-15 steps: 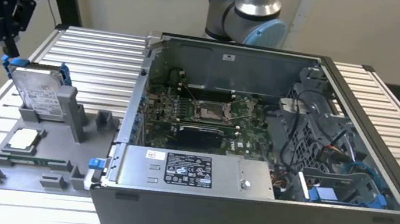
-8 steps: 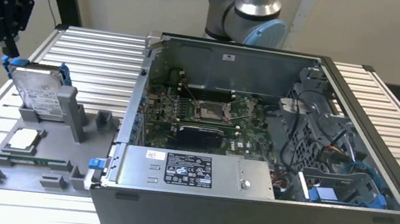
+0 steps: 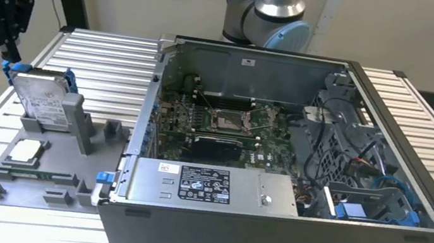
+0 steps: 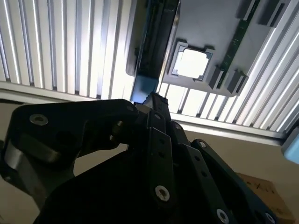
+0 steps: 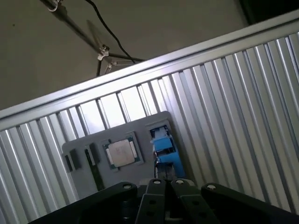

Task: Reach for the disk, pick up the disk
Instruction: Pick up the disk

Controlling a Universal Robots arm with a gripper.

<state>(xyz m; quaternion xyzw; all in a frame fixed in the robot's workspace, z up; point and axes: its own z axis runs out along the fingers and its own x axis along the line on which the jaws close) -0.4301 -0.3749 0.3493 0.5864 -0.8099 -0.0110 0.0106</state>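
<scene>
In the exterior view the end effector (image 3: 10, 56) is cut off at the top and at the exterior view's left. The disk (image 3: 40, 96) has its lower corner hidden behind a grey stand (image 3: 75, 115), and its label print is too small to read.

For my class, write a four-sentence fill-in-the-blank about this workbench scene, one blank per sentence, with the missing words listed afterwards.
1. The disk stands ____ in the grey holder.
2. The bracket framing the disk is ____.
3. The open computer case sits toward the exterior view's ____ of the holder.
4. The gripper is nearest to the ____.

Missing words: upright; blue; right; disk.
</scene>
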